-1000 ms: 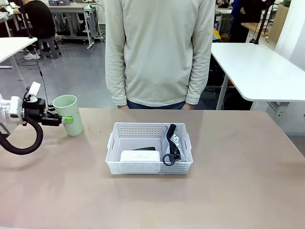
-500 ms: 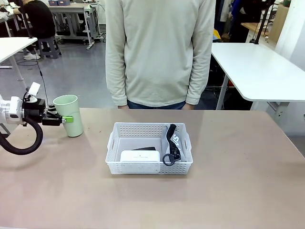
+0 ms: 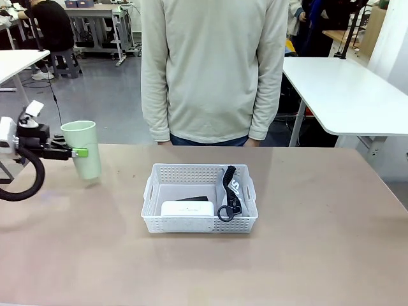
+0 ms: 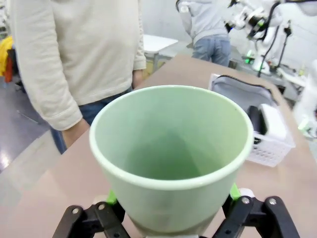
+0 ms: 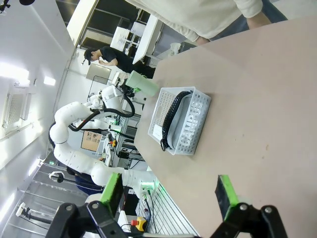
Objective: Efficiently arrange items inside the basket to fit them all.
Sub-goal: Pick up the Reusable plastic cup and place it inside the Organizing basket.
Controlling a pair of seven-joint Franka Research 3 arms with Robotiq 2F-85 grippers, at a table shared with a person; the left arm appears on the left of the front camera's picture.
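My left gripper (image 3: 78, 152) is shut on the pale green cup (image 3: 81, 150) at the table's far left. The cup hangs slightly tilted, just above the tabletop. In the left wrist view the cup (image 4: 171, 158) stands mouth-up between my green pads (image 4: 111, 197). The white basket (image 3: 199, 220) sits mid-table and holds a white case (image 3: 187, 208), a black stapler (image 3: 194, 199) and the grey pouch (image 3: 233, 187) with its black strap. My right gripper (image 5: 168, 198) is open over bare tabletop, well away from the basket (image 5: 193, 124) and its CAMPUS pouch (image 5: 185, 131).
A person (image 3: 213, 70) stands at the far edge of the table behind the basket, arms hanging down. Bare tabletop lies to the right of and in front of the basket. Other white tables stand behind on both sides.
My left gripper has closed on the cup and carried it a little to the left and up. The basket and its contents have not moved.
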